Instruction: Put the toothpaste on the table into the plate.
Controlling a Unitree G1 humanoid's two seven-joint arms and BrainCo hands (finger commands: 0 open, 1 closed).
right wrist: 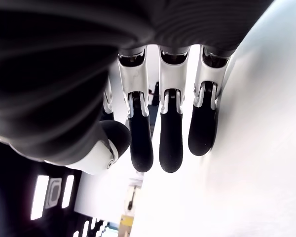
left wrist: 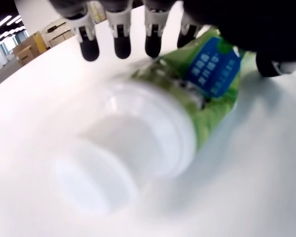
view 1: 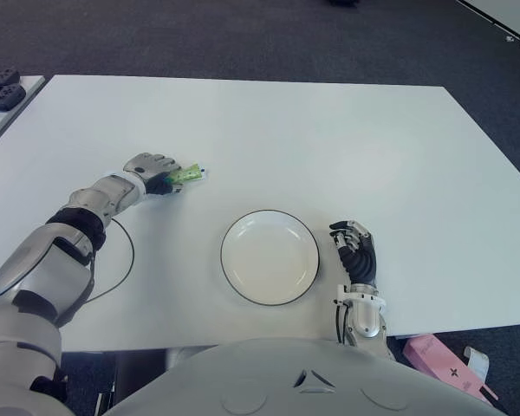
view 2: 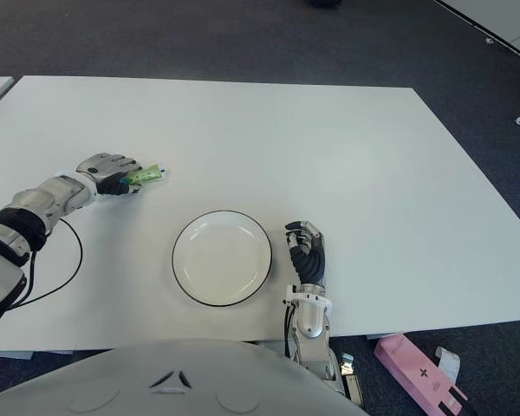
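Toothpaste — a soft green tube w/ a blue label patch and a smooth white round cap — lies on its side on the desk, up-left of the plate and well apart from it. The cap end points away from the left hand, which has its fingers open over the tube's crimped body; in the left wrist view four dark rubbery fingertips arch over the far side and the thumb sits at the near side, but it's not yet gripping the tube, tube touching the desk surface.

Plate is round, glossy white w/ a thin dark rim, near the front edge of the matte white desk. Right hand shows just right of the plate — fingers bent loosely, black ribbed segments w/ white joints, holding nothing.

On the floor at front right, a pink box. A black cable loops beside the left forearm.
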